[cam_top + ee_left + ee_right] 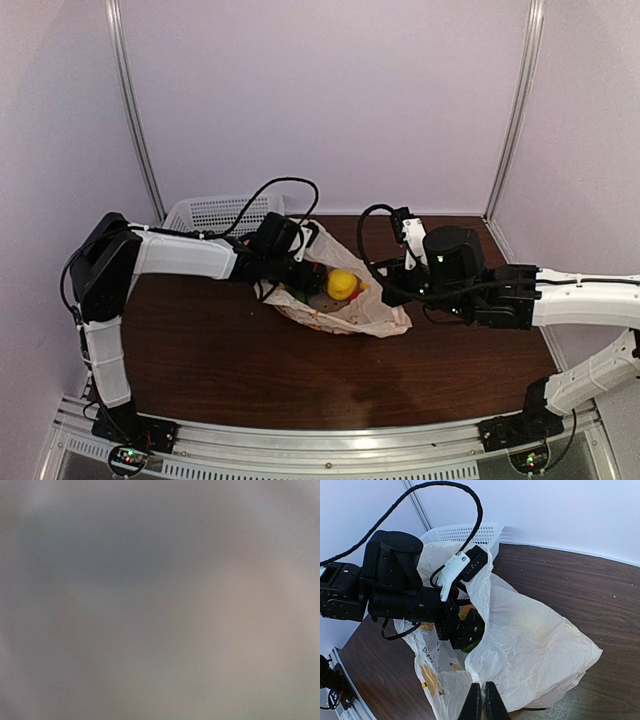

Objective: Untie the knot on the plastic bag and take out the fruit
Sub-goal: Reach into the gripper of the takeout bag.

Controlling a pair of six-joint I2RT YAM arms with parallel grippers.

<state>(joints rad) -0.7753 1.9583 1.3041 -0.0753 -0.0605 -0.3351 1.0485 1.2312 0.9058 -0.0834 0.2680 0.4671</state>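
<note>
The bag lies mouth open on the table near the basket, with a yellow fruit showing inside. The left gripper is pushed into the mouth just above a green fruit; its jaws are hidden and its wrist view is all blur, so I cannot tell whether they are wide or narrow. The right gripper is closed tight at the bag's edge, and whether it pinches the bag is unclear.
</note>
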